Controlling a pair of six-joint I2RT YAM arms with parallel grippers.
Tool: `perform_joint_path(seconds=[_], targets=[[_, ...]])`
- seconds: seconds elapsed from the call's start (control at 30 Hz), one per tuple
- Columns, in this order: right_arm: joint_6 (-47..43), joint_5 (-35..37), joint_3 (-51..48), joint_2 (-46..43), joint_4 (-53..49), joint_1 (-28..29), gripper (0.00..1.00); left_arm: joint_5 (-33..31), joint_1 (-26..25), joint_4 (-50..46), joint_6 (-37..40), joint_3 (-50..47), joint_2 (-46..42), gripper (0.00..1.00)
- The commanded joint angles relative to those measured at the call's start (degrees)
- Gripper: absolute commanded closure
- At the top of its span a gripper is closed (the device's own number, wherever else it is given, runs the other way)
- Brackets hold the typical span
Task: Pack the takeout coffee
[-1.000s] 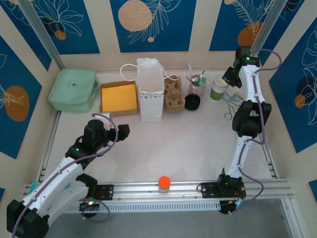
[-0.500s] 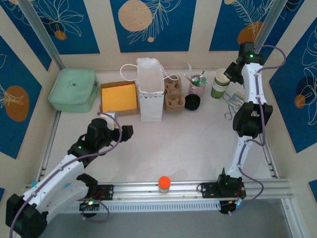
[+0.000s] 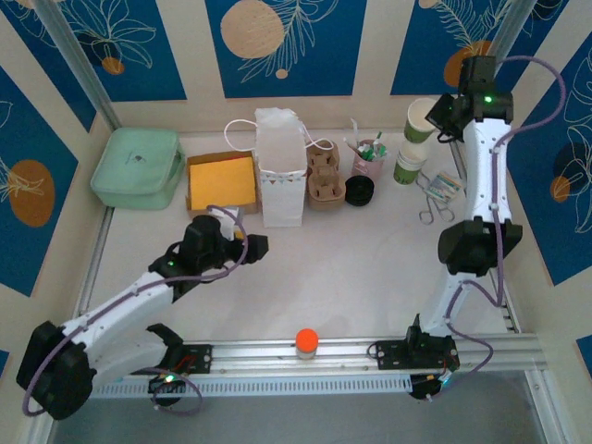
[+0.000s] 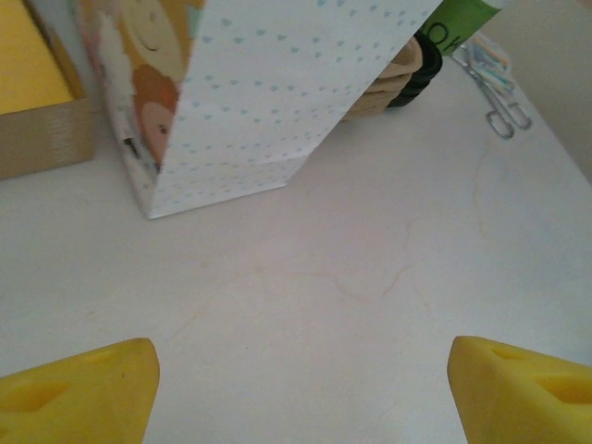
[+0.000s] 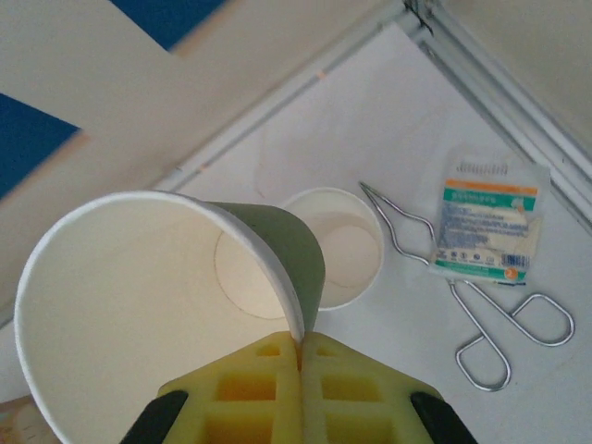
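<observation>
My right gripper (image 5: 301, 347) is shut on the rim of a green-sided paper cup (image 5: 139, 305), white inside and with no lid on it. It holds the cup (image 3: 421, 118) in the air at the back right, above a second green-and-white cup (image 3: 408, 166) that stands lidless on the table. A round black lid (image 3: 359, 191) lies on the table beside the cardboard cup carrier (image 3: 325, 178). My left gripper (image 3: 259, 244) hangs open and empty just in front of the white paper bag (image 3: 280, 171). The bag (image 4: 277, 92) stands upright.
A pink cup of sticks (image 3: 368, 157) stands behind the lid. Scissors (image 5: 499, 324) and a small packet (image 5: 486, 227) lie right of the cups. A yellow open box (image 3: 221, 182) and a mint case (image 3: 138, 166) sit at the back left. An orange-topped post (image 3: 306, 340) stands on the front rail.
The right gripper has risen with the green cup, lifting it off the cup left standing on the table. The left arm has reached forward and right, closer to the bag.
</observation>
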Motion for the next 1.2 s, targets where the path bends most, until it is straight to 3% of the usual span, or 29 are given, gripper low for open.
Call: perform_joint_path(seconds=[0.0, 0.2, 0.6, 1.17], targets=[[-1.2, 1.3, 0.9, -4.5, -2.2, 1.8, 0.98, 4.8, -0.6, 8.9, -4.5, 0.7, 4.5, 0.19], [-1.9, 3.1, -7.8, -14.8, 0.3, 6.7, 0.98, 6.9, -0.6, 15.7, -7.1, 4.1, 14.2, 0.20], [-0.5, 3.7, -29.6, -35.1, 4.4, 15.8, 0.98, 5.2, -0.5, 20.9, -8.1, 11.0, 26.5, 0.21], [-0.1, 0.7, -44.4, -43.0, 1.9, 31.4, 0.98, 5.0, 1.0, 22.9, -7.7, 20.4, 38.6, 0.23]])
